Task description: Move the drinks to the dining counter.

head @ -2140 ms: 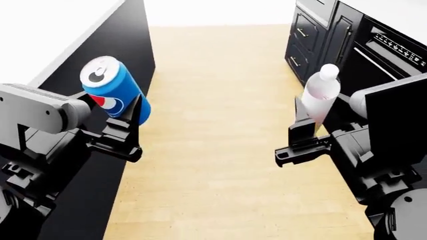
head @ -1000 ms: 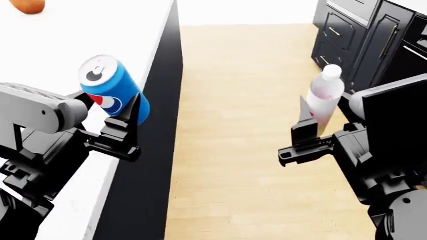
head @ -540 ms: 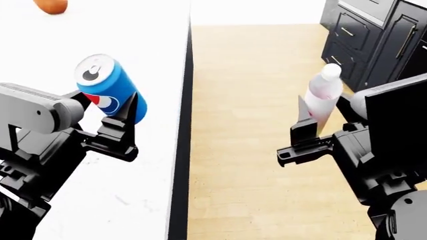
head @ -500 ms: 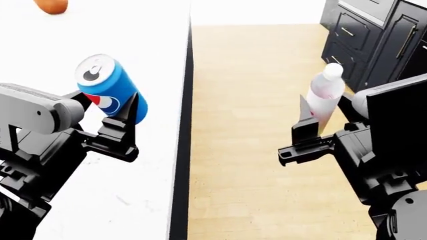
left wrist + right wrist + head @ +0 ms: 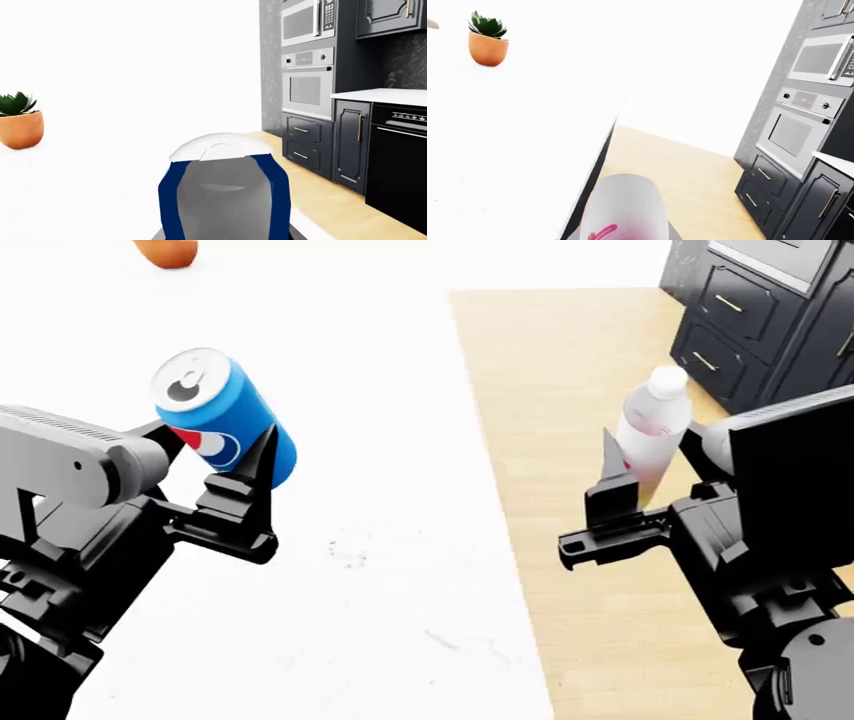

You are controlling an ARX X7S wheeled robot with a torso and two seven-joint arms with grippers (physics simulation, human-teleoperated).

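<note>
From the left wrist we look straight along the blue cola can [image 5: 223, 192], which fills the near view. The jaws themselves are out of sight here, so this view alone cannot tell us the grip. Beyond the can lies the bright white table [image 5: 100, 190], with a potted plant [image 5: 20, 121] far down it. To the side of the can stand the dark cabinets [image 5: 347, 145] and the wall ovens.

From the head we see it plainly: the left gripper [image 5: 234, 480] has its jaws clamped on the cola can, holding it tilted in the air above the table. The right gripper [image 5: 627, 485] has its jaws closed on the white bottle [image 5: 651, 430], upright, and that bottle hangs over the wooden floor [image 5: 587, 390], just beyond the table's edge. An orange object [image 5: 166, 251] sits far up the table from the can.

From the right wrist, the bottle rises in the foreground, and the table's edge runs just beside it.

We judge this the carry-and-place step. The can next wants a straight lowering and a release. The bottle first needs to come over the table. The milk carton shows in none of our views. Both drinks look sealed, and we cannot tell their contents.
</note>
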